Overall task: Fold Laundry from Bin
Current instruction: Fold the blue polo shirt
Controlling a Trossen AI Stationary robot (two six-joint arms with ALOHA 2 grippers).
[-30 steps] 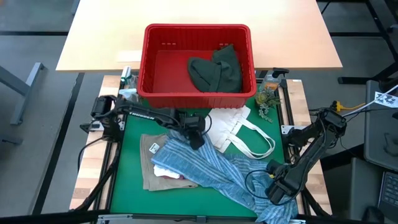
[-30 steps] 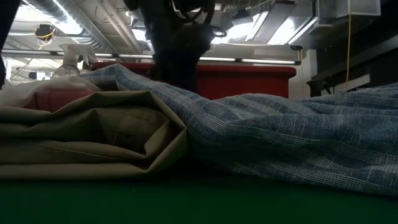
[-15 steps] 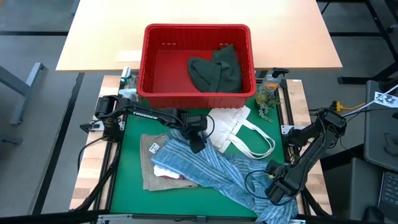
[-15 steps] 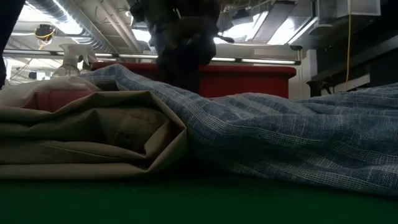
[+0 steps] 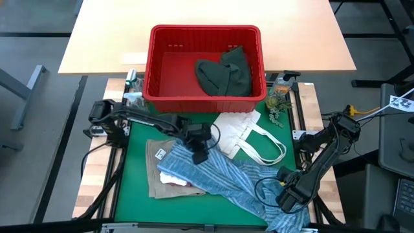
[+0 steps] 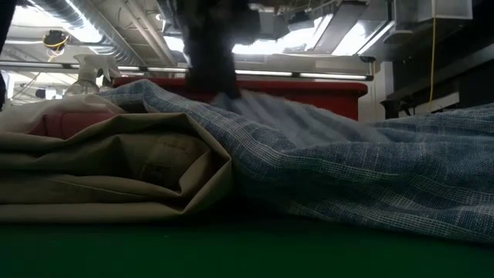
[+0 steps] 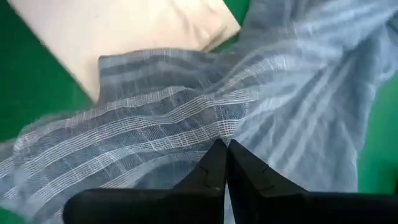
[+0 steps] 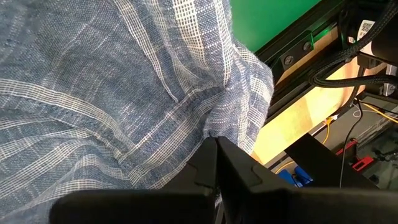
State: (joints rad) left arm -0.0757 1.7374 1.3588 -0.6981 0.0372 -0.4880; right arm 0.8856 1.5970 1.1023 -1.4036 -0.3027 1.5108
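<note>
Both fingers pinched on the striped shirt (image 5: 223,175): left gripper (image 5: 199,153) at its bin-side end, right gripper (image 5: 289,196) at the opposite end; its long axis runs diagonally between them.

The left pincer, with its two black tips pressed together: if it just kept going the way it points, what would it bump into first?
The left pincer points down into the blue-white striped shirt, so cloth comes first. Its shut tips seem already on or pinching that fabric, though depth is hard to judge. The tan garment lies off to one side.
</note>
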